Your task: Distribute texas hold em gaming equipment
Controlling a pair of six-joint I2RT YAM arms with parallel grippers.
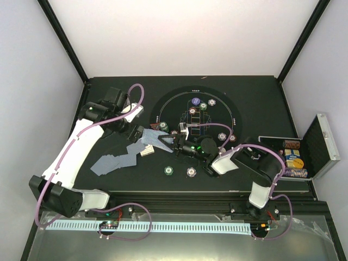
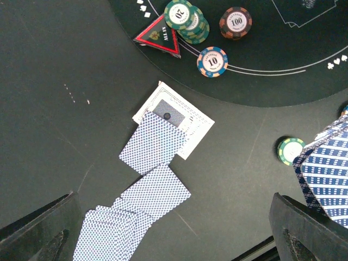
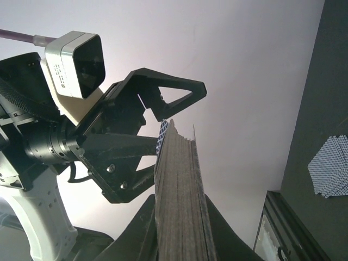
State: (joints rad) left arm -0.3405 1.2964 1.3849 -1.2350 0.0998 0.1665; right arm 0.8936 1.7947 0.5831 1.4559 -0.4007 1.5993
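Note:
My right gripper (image 3: pixel 182 234) is shut on a thick deck of blue-backed playing cards (image 3: pixel 179 185), held flat above the table. The left gripper (image 3: pixel 156 140) stands open right beside the deck's edge, nothing between its fingers (image 2: pixel 38 234). In the left wrist view the deck (image 2: pixel 326 174) shows at the right. Loose cards (image 2: pixel 155 144) lie fanned face down on the table (image 2: pixel 49 109), over a white card (image 2: pixel 193 122). A red triangle marker (image 2: pixel 157 35), green chips (image 2: pixel 182 15), a red-brown chip (image 2: pixel 235 22) and a purple-white chip (image 2: pixel 212 61) sit on the round mat (image 2: pixel 272 81).
An open silver case (image 1: pixel 321 147) with chips inside stands at the right edge. More chips (image 1: pixel 210 102) dot the mat, and two chips (image 1: pixel 169 171) lie near the front edge. The fanned cards (image 1: pixel 117 160) lie left of centre.

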